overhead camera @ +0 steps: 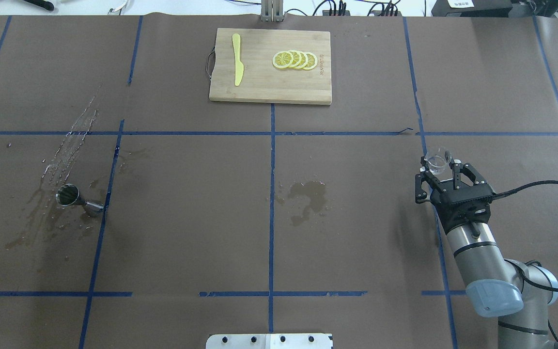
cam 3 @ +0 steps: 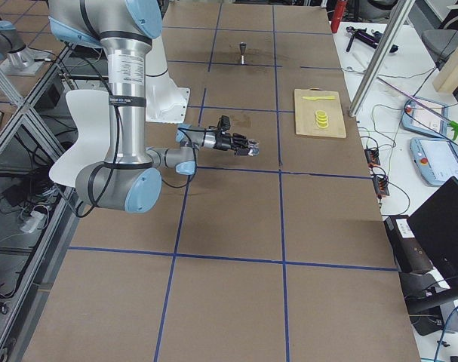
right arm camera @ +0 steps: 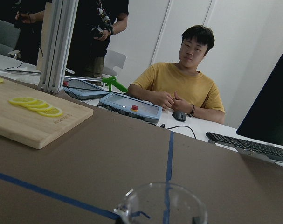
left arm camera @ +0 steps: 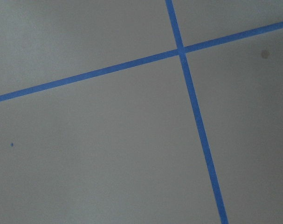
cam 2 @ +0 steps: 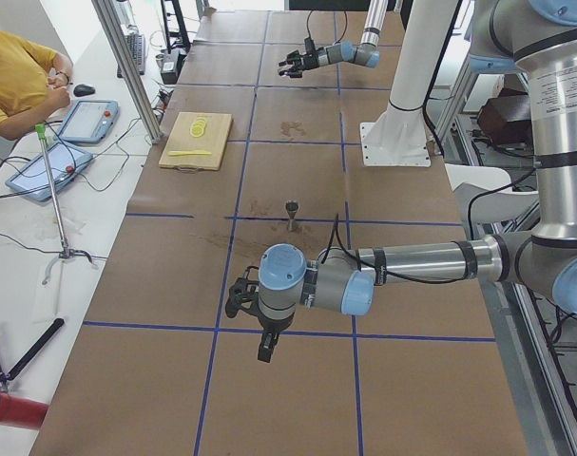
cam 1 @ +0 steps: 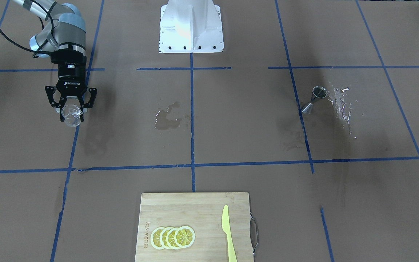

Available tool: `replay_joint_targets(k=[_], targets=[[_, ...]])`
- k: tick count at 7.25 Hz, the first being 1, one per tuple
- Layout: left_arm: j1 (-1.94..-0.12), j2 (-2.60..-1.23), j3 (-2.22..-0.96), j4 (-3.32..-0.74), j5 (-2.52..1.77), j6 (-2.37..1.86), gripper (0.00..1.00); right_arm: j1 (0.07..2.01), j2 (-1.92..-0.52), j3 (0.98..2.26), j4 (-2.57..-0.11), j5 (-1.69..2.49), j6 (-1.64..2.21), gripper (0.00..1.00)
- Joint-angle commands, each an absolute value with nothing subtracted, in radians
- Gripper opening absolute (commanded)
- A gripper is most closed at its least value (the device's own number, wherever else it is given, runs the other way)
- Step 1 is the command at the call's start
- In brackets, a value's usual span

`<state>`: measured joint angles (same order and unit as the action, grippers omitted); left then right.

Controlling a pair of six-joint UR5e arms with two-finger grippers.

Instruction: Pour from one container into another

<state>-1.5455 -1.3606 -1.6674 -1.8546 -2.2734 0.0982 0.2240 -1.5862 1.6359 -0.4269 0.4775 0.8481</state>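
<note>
My right gripper [cam 1: 72, 106] is shut on the small clear glass tumbler [cam 1: 71, 117], gripping it from the side and holding it upright. In the overhead view the tumbler [overhead camera: 437, 162] sits at the right gripper's [overhead camera: 441, 170] tips on the right of the table, and its rim [right arm camera: 162, 203] fills the bottom of the right wrist view. The steel jigger [overhead camera: 78, 198] stands far off on the left of the table, amid spilled water. My left gripper [cam 2: 239, 299] shows only in the exterior left view, over the table; it is open.
A wooden cutting board [overhead camera: 259, 87] at the far edge carries lemon slices [overhead camera: 294, 59] and a yellow knife [overhead camera: 237, 65]. A wet stain [overhead camera: 308, 194] marks the table's middle. Streaks of water [overhead camera: 73, 140] lie beyond the jigger. A seated operator [right arm camera: 183, 86] is behind the table.
</note>
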Motion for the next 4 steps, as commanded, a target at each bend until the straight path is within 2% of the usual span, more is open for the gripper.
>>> replay_joint_targets(k=[1, 4], targets=[[-1.545, -1.361, -1.667, -1.855, -2.273, 0.098, 1.0, 0.221, -1.611, 1.612, -0.411, 0.538, 0.972, 0.0], [-1.545, -1.362, -1.67, -1.856, -2.275, 0.098, 1.0, 0.215, -1.652, 1.612, -0.413, 0.568, 1.071, 0.0]])
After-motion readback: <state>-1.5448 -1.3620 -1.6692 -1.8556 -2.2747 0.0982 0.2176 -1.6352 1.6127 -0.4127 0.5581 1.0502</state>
